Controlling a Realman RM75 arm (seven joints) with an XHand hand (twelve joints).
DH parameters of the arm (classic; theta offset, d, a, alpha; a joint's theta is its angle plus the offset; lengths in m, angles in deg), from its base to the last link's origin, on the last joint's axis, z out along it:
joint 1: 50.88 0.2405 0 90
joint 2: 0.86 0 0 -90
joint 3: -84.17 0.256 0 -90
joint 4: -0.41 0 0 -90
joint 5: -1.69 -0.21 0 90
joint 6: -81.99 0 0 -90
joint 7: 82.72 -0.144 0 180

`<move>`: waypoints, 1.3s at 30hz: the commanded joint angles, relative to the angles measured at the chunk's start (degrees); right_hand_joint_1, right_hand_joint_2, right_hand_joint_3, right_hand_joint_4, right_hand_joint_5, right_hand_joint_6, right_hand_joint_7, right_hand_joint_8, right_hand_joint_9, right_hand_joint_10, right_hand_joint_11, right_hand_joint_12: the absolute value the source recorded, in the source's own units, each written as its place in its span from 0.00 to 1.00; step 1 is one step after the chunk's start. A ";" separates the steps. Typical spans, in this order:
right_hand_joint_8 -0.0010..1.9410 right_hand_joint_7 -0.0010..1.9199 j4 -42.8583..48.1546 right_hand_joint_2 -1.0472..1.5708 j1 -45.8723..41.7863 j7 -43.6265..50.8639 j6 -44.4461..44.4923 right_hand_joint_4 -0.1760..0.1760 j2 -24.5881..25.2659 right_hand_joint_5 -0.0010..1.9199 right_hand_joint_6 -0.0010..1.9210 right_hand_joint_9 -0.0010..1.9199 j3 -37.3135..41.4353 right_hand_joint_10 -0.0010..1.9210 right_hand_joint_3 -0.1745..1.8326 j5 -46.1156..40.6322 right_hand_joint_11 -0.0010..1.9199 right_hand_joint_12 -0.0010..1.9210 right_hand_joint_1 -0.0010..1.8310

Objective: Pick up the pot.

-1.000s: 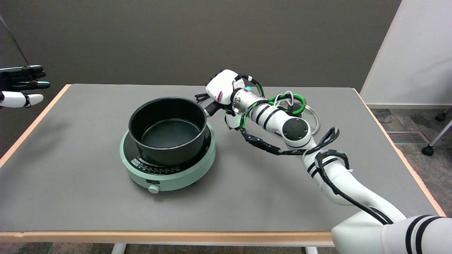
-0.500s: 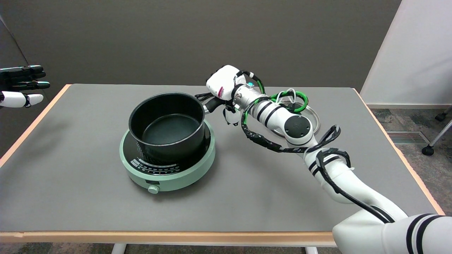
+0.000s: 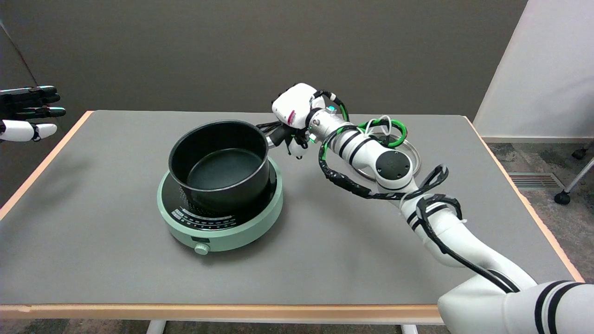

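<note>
A black pot (image 3: pixel 218 163) hangs tilted just above the green induction cooker (image 3: pixel 220 218), with its handle (image 3: pixel 277 137) pointing to the right. My right hand (image 3: pixel 293 116) grips that handle, fingers wrapped around it, so most of the handle is hidden. The pot is empty inside. Its handle side sits higher than its left side, and its base looks lifted off the cooker's black top.
A round glass lid (image 3: pixel 408 155) with a metal rim lies on the grey table (image 3: pixel 325 250) behind my right forearm. The idle left hand (image 3: pixel 25 113) hovers at the upper left. The table's orange edge runs along the front and sides.
My right hand has risen slightly with the handle in its grip. The pot has come up off the cooker and tilted, handle side higher.
</note>
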 commanded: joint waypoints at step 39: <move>0.86 0.87 9.87 0.81 -6.82 -2.42 -3.47 0.26 -10.44 0.87 0.87 0.87 3.06 0.87 0.47 -11.86 0.87 0.87 0.51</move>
